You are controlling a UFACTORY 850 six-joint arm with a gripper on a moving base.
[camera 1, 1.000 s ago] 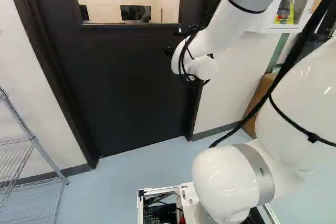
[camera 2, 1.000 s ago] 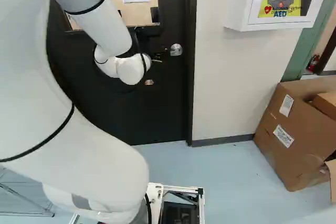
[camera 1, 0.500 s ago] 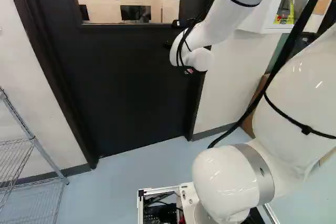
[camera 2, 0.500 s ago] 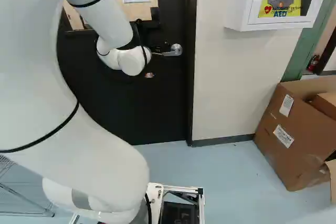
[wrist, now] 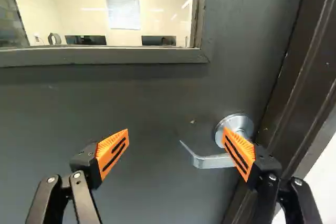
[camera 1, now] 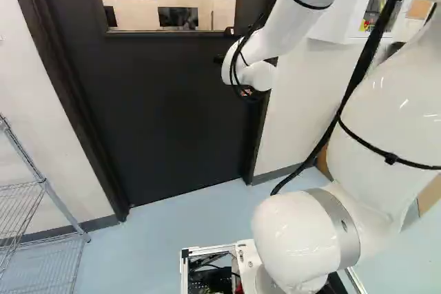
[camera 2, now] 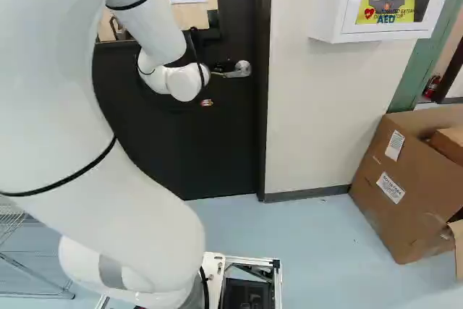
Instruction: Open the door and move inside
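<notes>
Facing a black door (camera 1: 165, 115) shut in its dark door frame (wrist: 310, 51), a white arm (camera 2: 159, 30) reached toward the latch side. In the wrist view, the black gripper (wrist: 176, 136) stood wide and empty. The silver lever handle (wrist: 212, 161) ran from its round mount (wrist: 241, 123), behind one orange pad (wrist: 238, 153), its bent free tip pointing into the space ahead of the gap. Whether pad and metal touched could not be told.

The likely next step was to bring the lever down, and the chief risk was poor alignment. With the lever's root behind one finger, a straight advance might have jammed that finger against the mount or knocked it on the nearby frame. Closing too soon could have caught only air, and pressing near the curved tip could have let the lever slip free and spring back. Had the handle turned only partway, driving the moving base (camera 1: 244, 256) forward would probably have loaded the arm against a door that would not swing.
</notes>
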